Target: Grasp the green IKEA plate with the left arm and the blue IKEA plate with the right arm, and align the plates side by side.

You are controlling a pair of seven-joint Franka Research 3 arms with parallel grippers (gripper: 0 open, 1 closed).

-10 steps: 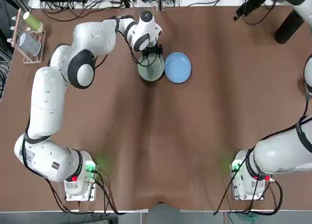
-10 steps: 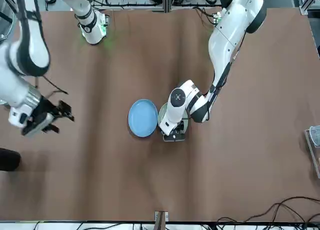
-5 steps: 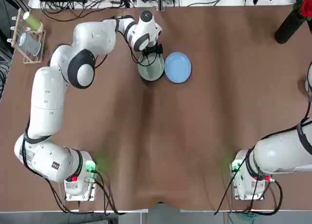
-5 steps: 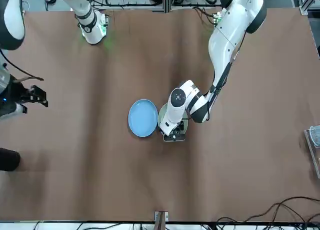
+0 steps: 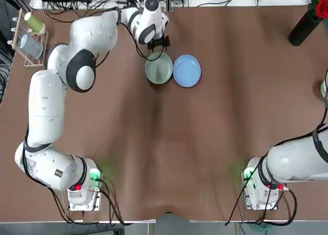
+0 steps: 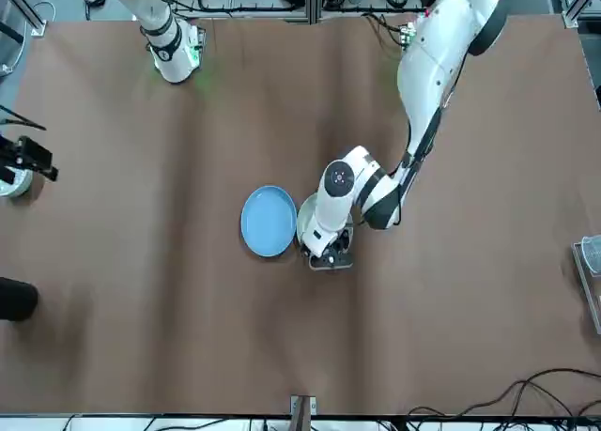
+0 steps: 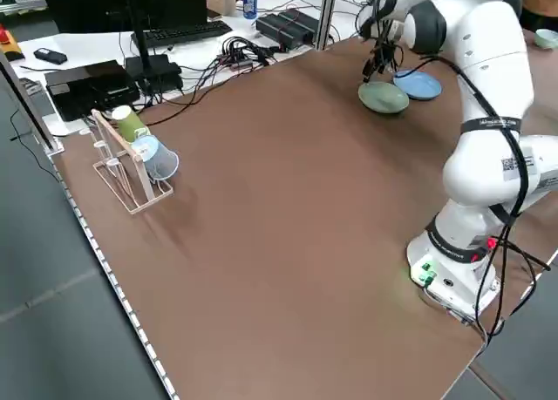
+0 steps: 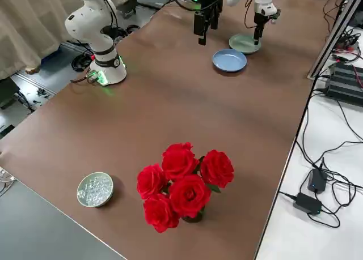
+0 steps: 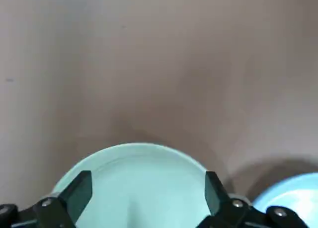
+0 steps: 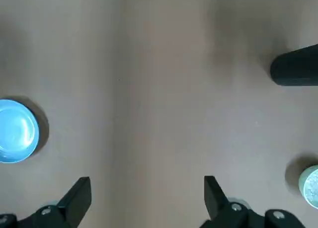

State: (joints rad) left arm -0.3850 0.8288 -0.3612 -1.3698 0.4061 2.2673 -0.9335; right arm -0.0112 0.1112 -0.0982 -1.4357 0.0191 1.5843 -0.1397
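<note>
Both plates lay flat on the table, toward its far edge and near the middle of that edge. The green plate (image 5: 158, 70) and the blue plate (image 5: 186, 70) sat side by side, rims touching or just apart; cannot tell which. Both were small, round, raised-rimmed and equal in size, one pale mint, one sky blue.

The left pincer (image 5: 158, 42) hung just beyond the green plate's far rim, fingers (image 9: 79, 190) spread apart, gripping nothing. The right pincer (image 10: 144, 198) was off by the table's right edge, well apart from both plates, fingers likewise spread.

Judgement: alignment looked done or nearly so. To finish well, lift the left arm straight up, clear of the rim, so neither plate gets nudged.
</note>
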